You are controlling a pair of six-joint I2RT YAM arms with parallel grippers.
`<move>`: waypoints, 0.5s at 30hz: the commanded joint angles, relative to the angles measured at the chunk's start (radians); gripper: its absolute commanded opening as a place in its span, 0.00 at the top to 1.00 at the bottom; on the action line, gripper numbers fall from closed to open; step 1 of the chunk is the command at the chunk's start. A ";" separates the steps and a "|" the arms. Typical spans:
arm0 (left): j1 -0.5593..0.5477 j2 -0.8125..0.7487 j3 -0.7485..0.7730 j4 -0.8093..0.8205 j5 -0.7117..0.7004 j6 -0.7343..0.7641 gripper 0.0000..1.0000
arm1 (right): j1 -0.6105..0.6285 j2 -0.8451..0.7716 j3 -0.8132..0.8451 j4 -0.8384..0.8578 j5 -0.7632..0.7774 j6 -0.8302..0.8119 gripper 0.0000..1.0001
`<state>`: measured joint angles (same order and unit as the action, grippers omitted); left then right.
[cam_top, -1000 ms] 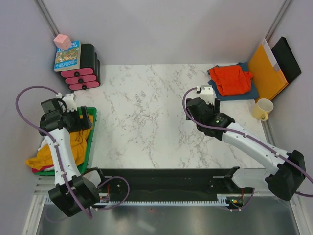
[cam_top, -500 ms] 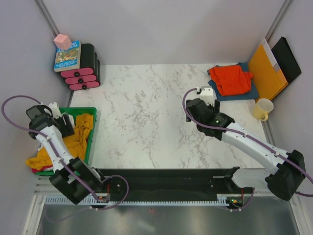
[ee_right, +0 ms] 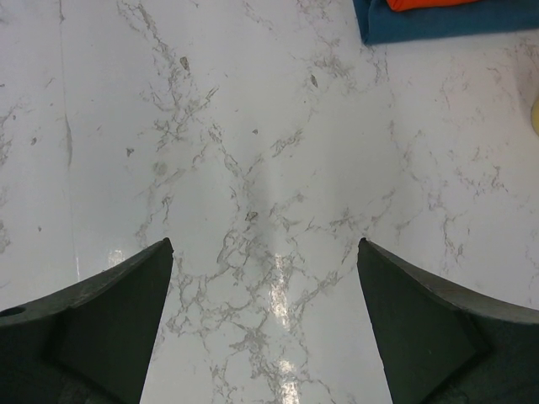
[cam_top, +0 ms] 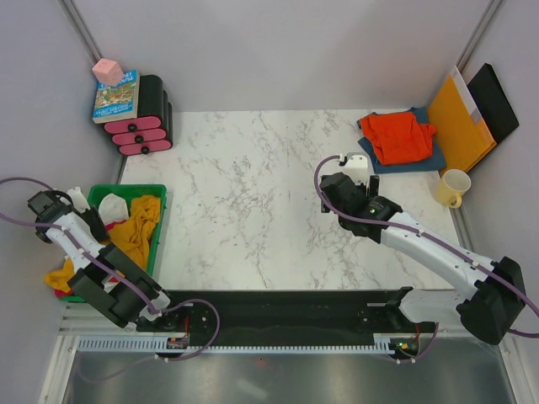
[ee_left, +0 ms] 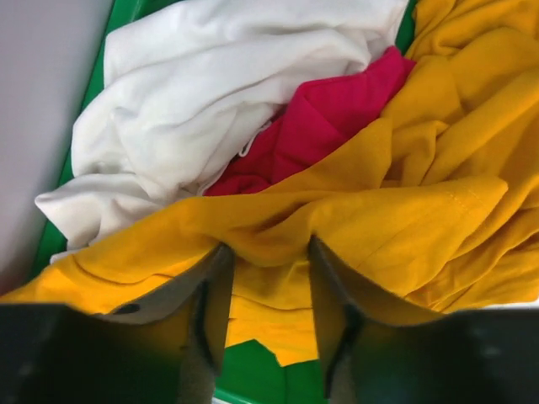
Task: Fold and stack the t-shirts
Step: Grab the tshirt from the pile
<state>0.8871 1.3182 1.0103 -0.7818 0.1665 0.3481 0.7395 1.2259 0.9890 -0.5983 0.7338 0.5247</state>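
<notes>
left jaws (ee_left: 268, 252): over the green bin (cam_top: 160, 220) at the desk's left edge, part-way apart with a ridge of the mustard-yellow shirt (ee_left: 404, 219) in the gap; whether they pinch it cannot be told
key relation: the yellow ridge lies right at the jaw tips and runs across from one to the other; the white shirt (ee_left: 227, 76) and magenta shirt (ee_left: 312, 126) lie beyond it, deeper in the bin
nearer arm: left, by far
right jaws (ee_right: 265, 337): wide apart, holding nothing, above bare desk (ee_right: 253, 168) right of centre
stack: red-orange shirt (cam_top: 400, 136) on the dark blue shirt (cam_top: 414, 162), far right corner
writing: the book (cam_top: 116, 95) at the far left corner has cover print too small to read; no brands seen
</notes>
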 commanded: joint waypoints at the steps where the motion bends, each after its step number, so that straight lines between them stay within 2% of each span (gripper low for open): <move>1: 0.018 -0.007 0.019 0.047 0.025 0.043 0.66 | 0.006 0.003 -0.012 0.006 0.006 0.021 0.02; 2: 0.018 -0.010 0.014 0.050 0.022 0.043 0.77 | 0.006 0.004 -0.013 0.006 0.012 0.023 0.02; 3: 0.018 -0.011 0.013 0.052 0.022 0.043 0.98 | 0.006 0.009 -0.012 0.005 0.015 0.020 0.02; 8: 0.019 -0.059 0.007 0.056 0.054 0.043 0.98 | 0.006 0.024 -0.004 0.012 0.007 0.017 0.02; 10: 0.019 -0.134 0.014 0.043 0.094 0.045 0.98 | 0.006 0.030 -0.003 0.018 0.003 0.017 0.02; 13: 0.019 -0.259 0.132 -0.026 0.293 0.029 0.98 | 0.008 0.038 0.007 0.025 -0.004 0.009 0.02; 15: 0.012 -0.289 0.226 -0.087 0.368 -0.019 0.98 | 0.008 0.046 0.013 0.035 -0.005 0.006 0.02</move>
<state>0.9020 1.1561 1.0447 -0.8146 0.3027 0.3676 0.7418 1.2602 0.9882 -0.5968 0.7330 0.5274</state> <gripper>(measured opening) 0.031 0.982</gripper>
